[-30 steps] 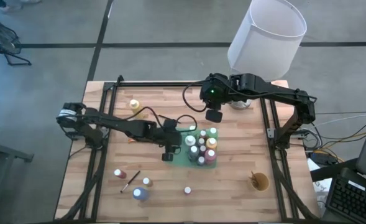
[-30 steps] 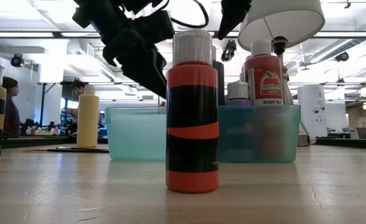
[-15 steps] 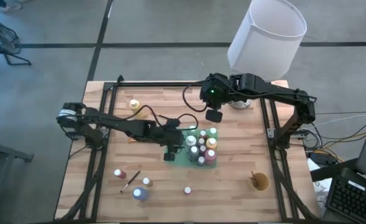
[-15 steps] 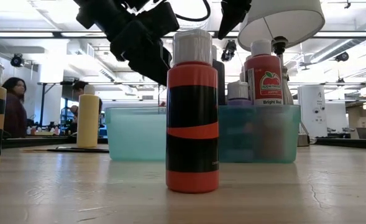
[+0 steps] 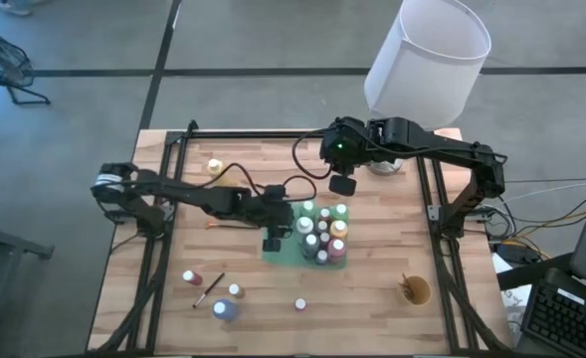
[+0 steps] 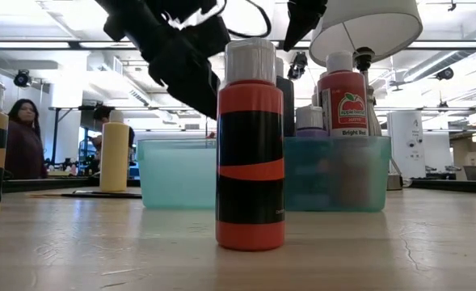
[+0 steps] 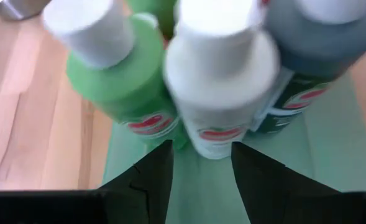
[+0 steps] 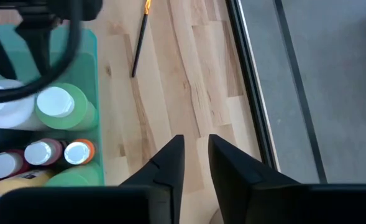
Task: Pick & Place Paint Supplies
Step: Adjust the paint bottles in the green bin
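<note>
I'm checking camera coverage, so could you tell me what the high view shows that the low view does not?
Only the high view shows the tan cup and both arms' reach over the table. Only the low view shows a red bottle up close and people in the room behind. Both show the green tray holding paint bottles.

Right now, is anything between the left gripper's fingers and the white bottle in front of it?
Nothing: in the left wrist view only bare green tray floor lies between the left gripper and the white bottle.
</note>
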Controlling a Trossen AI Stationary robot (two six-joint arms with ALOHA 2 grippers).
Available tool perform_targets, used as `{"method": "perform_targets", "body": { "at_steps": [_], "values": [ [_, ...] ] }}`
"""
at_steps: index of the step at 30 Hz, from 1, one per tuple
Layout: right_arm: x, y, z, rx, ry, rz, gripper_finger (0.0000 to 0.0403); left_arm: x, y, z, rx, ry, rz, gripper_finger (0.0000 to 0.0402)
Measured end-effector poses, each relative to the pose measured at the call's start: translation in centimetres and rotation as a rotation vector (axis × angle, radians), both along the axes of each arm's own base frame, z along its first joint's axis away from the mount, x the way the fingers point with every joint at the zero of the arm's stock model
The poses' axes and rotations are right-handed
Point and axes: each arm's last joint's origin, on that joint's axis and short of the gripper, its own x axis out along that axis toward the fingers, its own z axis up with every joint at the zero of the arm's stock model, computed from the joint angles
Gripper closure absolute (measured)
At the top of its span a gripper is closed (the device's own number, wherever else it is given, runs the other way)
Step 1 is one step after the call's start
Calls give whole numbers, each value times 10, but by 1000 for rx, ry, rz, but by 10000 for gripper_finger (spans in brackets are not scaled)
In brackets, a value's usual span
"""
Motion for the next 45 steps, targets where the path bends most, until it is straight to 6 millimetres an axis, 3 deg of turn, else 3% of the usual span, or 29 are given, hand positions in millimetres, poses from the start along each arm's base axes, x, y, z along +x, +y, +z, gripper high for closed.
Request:
{"method": "perform_targets", "body": {
  "at_steps": [18,32,45],
  "values": [
    [0,0,0,-1,1,3,290,17,5,-37,-29,66,-11,234],
    [0,0,0,-1,0,2,271,21,7,-38,-21,38,0,234],
    [0,0,0,-1,1,2,309,22,10,-37,-23,17,-38,234]
  ]
}}
